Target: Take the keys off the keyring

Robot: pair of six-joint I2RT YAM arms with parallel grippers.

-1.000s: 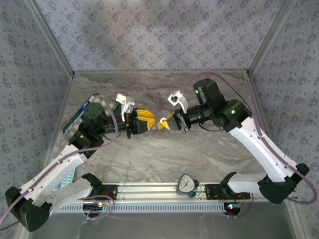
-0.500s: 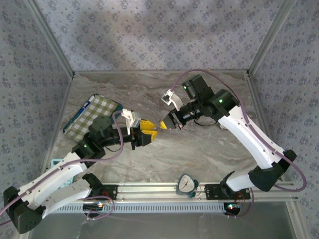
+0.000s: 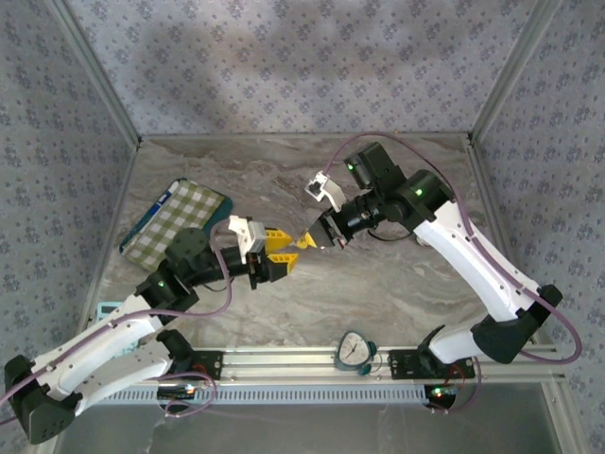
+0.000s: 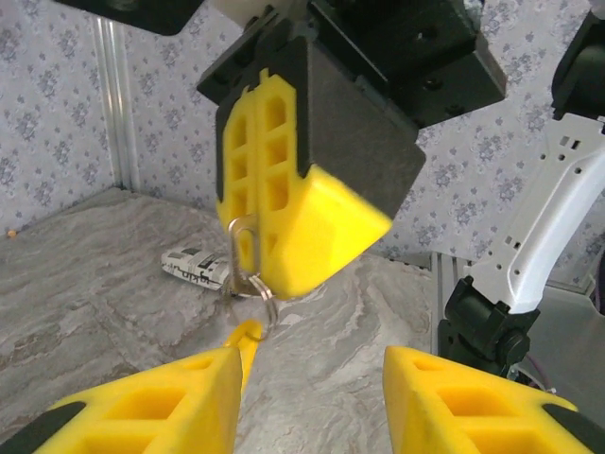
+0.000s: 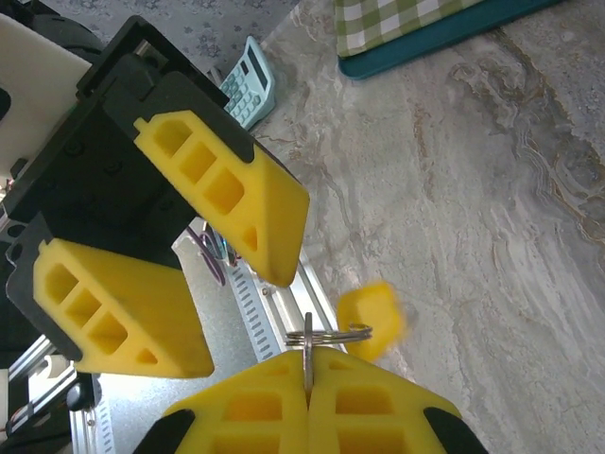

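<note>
Keys [image 4: 248,336] here seem to amount to one small yellow-headed piece dangling below the keyring [image 4: 257,288]. It is blurred in the right wrist view and partly hidden behind a finger in the left one, so its stem cannot be made out. The bunch hangs in the air over the middle of the counter [image 3: 406,284], a little toward its left edge, and touches nothing below.

The right tool [image 5: 307,371] is pressed fully together on a thin metal loop at the top of the keyring, so the ring and the yellow head hang free past its tips. That hold looks deliberate. Pinching the top leaves the ring exposed and lets the weight pull the yellow piece down to where a second tool can reach it.

The left tool [image 4: 312,397] faces it from just beside, jaws moderately wide with nothing between them. In the left wrist view the yellow head sits close to one finger [image 4: 161,407] rather than centred in the gap. Closing now would probably clip or miss it, so a small sideways correction seems needed first. Nothing has come off the ring yet.

Toward the far left corner of the counter lies a checked cloth [image 3: 175,219] on a teal board, well apart from the work. A small printed packet [image 4: 194,267] rests on the counter beyond the ring.
</note>
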